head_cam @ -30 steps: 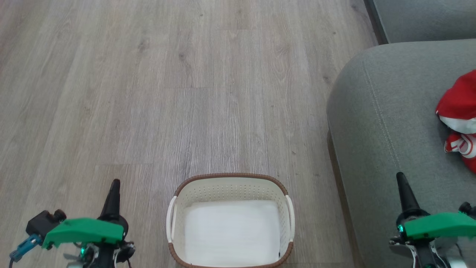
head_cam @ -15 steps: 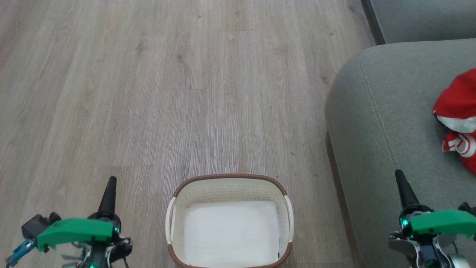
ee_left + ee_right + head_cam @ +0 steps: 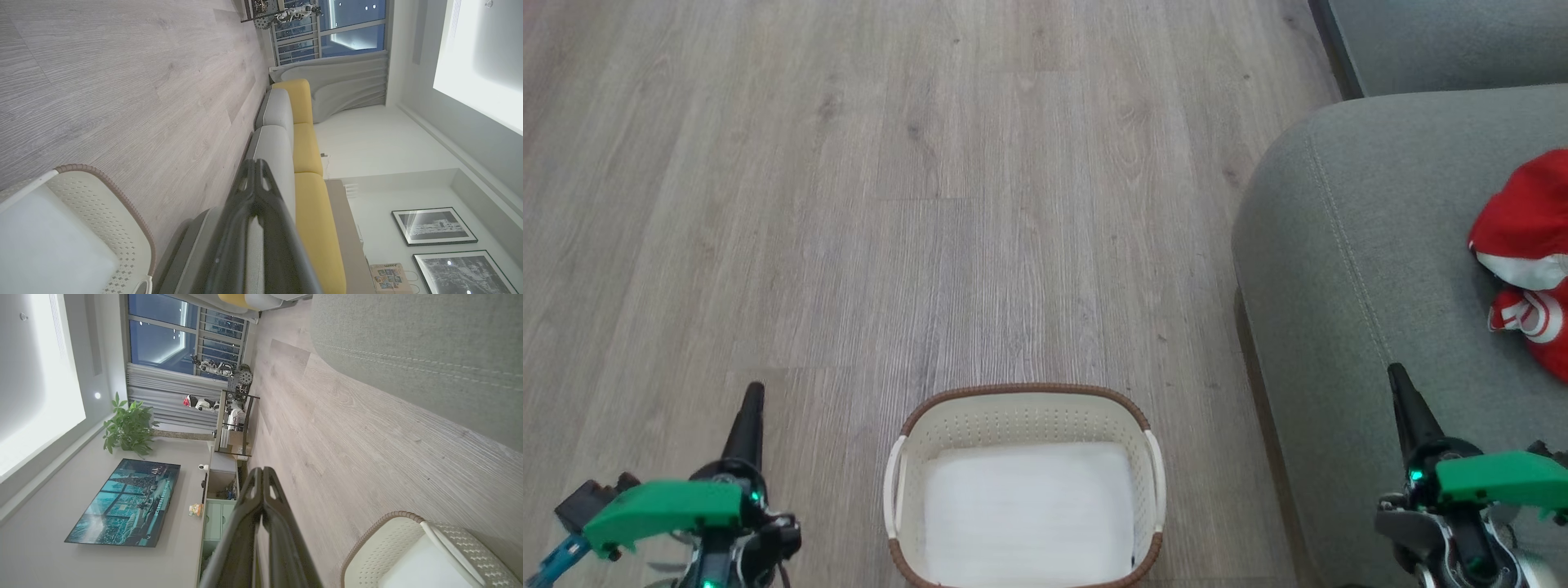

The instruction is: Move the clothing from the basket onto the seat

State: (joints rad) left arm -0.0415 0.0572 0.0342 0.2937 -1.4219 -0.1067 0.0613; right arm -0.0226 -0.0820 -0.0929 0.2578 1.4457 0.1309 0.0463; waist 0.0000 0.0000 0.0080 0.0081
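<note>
Red clothing [image 3: 1523,220] with white bands lies bunched on the grey-green seat [image 3: 1356,269], well to the right of the basket [image 3: 1023,392] and farther from the robot than it. The pile runs past the right edge of the head view, so its full shape cannot be told.

The basket is cream perforated plastic with a brown woven-look rim and white side handles, and it stands upright on the pale wood floor [image 3: 849,204]. Inside it a flat white sheet [image 3: 1029,514] covers the bottom.

The seat's rounded edge, with a stitched seam line, is just right of the basket, with a strip of floor between them.

The left gripper [image 3: 753,392] hangs over the floor left of the basket, its dark fingers pressed together on nothing. The right gripper [image 3: 1396,376] hangs right of the basket, over the seat, its fingers likewise pressed together and holding nothing.
</note>
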